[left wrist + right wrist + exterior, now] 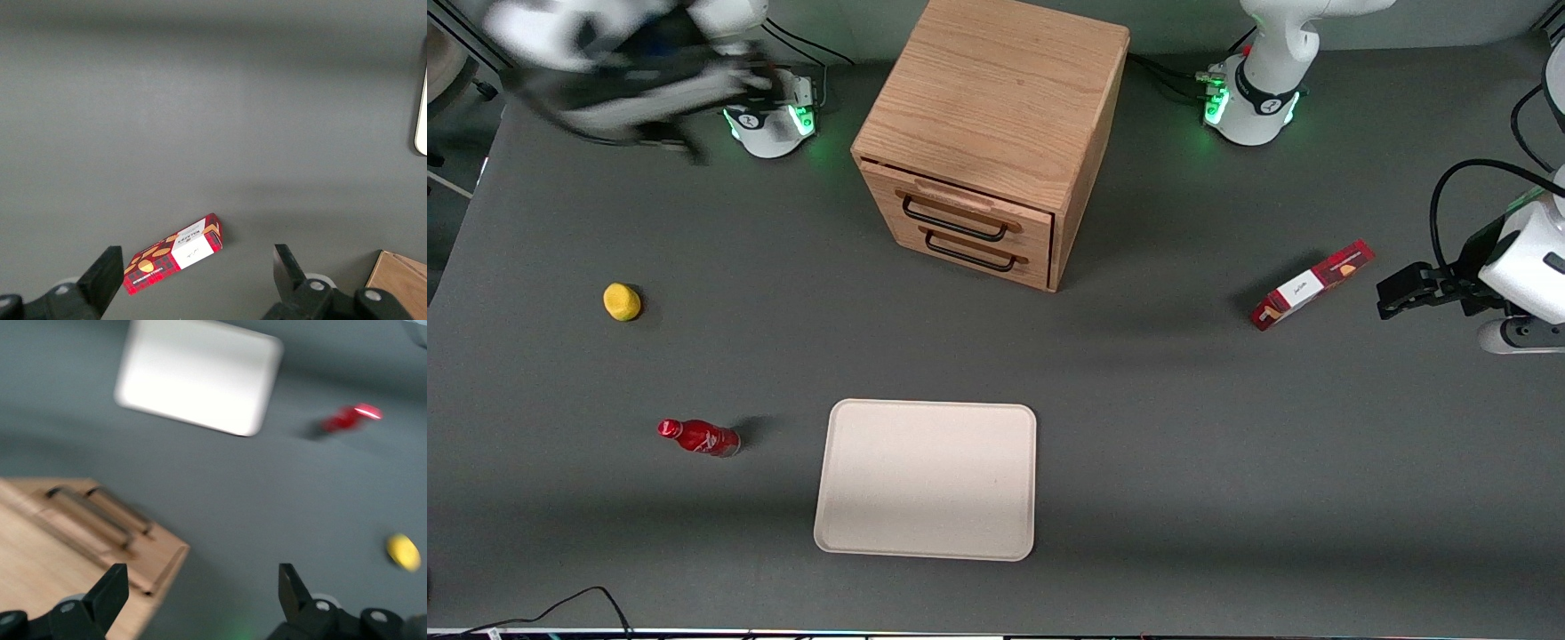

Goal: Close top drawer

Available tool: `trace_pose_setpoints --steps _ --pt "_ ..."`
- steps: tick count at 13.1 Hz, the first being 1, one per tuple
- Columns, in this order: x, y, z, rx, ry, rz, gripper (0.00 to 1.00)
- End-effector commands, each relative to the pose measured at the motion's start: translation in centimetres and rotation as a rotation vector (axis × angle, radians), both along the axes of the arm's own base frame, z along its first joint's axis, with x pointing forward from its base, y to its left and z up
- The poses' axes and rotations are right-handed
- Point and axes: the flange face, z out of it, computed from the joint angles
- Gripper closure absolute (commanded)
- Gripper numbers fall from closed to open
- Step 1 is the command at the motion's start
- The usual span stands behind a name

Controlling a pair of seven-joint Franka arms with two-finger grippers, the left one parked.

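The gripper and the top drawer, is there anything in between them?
Nothing: in the right wrist view the open gripper hangs above the cabinet's edge, only air before the top drawer.

lemon [622, 301], red bottle [698, 437], tray [927, 478], snack box [1310, 284]

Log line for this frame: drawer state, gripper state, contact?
top drawer: nearly shut, front about flush with cabinet | gripper: open, empty, raised above the table toward working arm's end | contact: none

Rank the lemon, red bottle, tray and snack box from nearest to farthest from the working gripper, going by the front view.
The gripper is open, raised near its arm's base.
1. Lemon, working arm's end.
2. Red bottle, nearer the camera.
3. Tray, mid-table.
4. Snack box, parked arm's end.
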Motion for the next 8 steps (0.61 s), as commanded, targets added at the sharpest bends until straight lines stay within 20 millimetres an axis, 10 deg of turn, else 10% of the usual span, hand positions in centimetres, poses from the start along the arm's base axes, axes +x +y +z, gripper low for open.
trace_pose_setpoints --steps 1,4,8 --pt "1.7 -10.0 0.4 -0.019 0.025 -0.234 0.00" --pt "3.6 -16.9 -2.3 -0.032 0.107 -0.354 0.00" --pt "5.3 -21.0 -8.0 -0.024 0.178 -0.425 0.00"
